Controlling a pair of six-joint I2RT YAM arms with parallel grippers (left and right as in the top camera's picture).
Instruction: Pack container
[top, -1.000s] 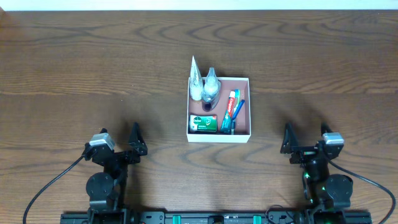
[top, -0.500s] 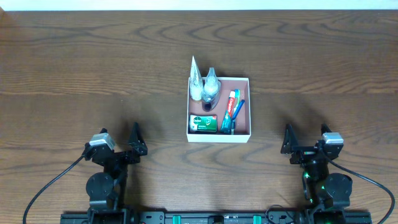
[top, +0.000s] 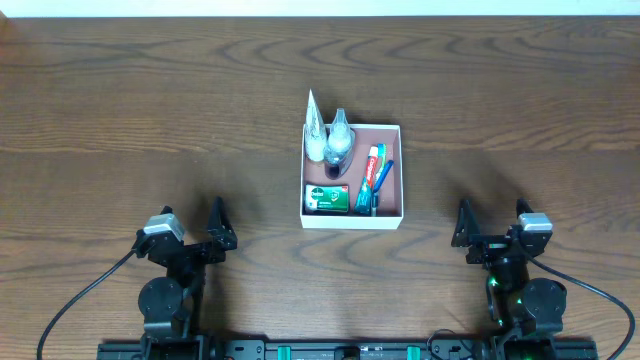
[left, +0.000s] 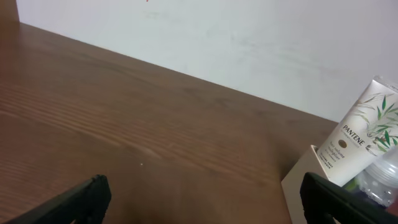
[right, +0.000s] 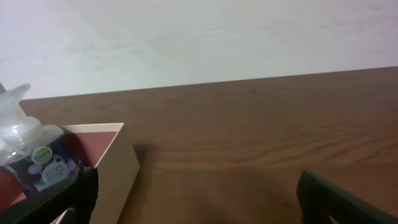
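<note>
Left claw (top: 190, 225) and right claw (top: 491, 222) both sit wide open, empty (container (top: 352, 221) looks fully packed), so I'd just park them clear, no nudging it

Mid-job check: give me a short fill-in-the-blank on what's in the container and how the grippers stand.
The white tube stands in the container's far ____ corner.
The small box by the near wall is ____ in colour.
The toothpaste lies ____ the container.
The left gripper and right gripper are both ____, holding nothing.
Missing words: left; green; inside; open.
</note>
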